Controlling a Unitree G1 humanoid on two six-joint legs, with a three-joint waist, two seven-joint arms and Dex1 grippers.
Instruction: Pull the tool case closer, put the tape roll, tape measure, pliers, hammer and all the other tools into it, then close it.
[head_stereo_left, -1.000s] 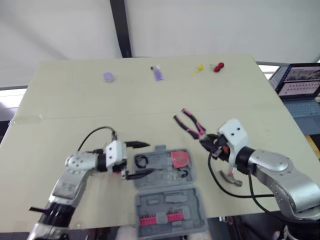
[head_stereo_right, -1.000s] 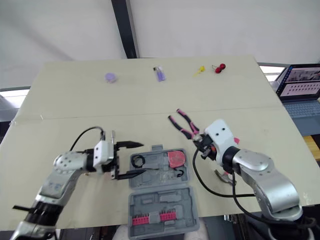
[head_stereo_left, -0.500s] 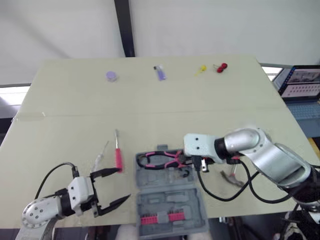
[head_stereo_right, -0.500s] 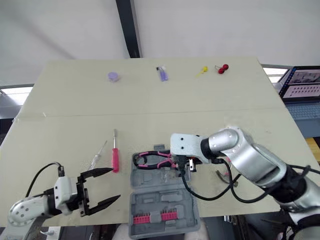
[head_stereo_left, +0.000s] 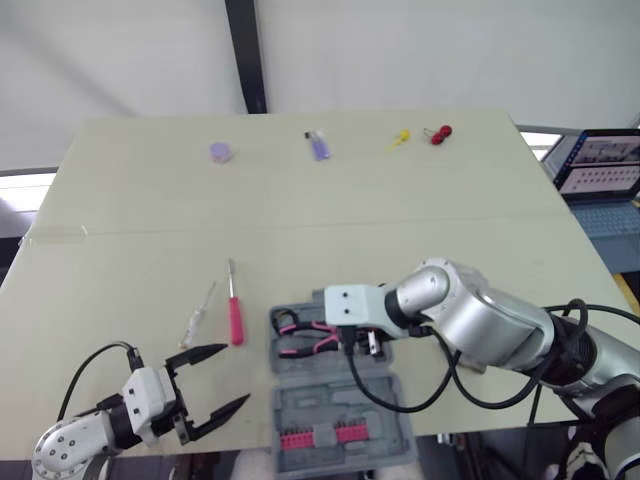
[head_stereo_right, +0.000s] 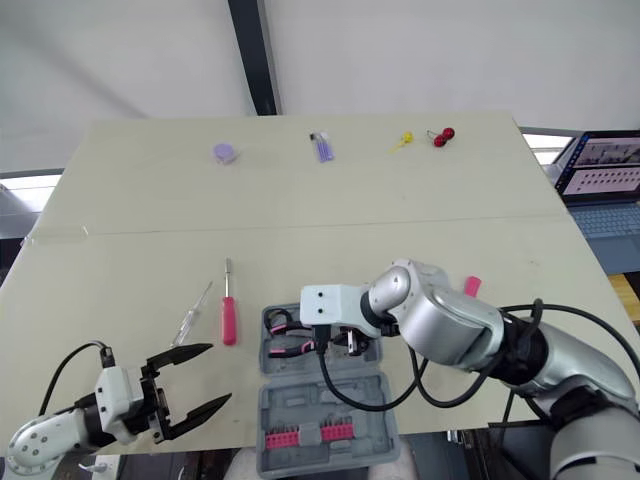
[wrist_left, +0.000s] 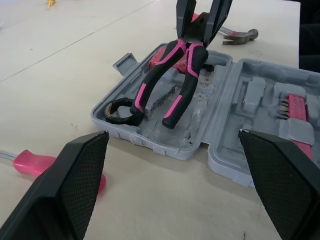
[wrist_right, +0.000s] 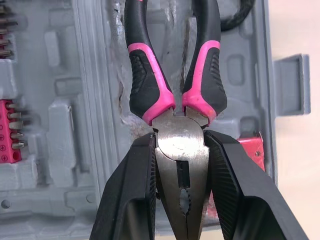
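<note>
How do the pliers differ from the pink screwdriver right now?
The pliers are gripped at their metal head by the right gripper, handles down in the tool case; the pink screwdriver lies free on the table beside the case. The pliers have two black-and-pink handles; the screwdriver has one all-pink handle. Both carry pink grips.

Left arm low at the near left, left gripper (head_stereo_left: 236, 375) with fingers spread wide, right arm bent across toward the left, right gripper (wrist_right: 181, 137) clamped on pliers (wrist_right: 145, 85) head
</note>
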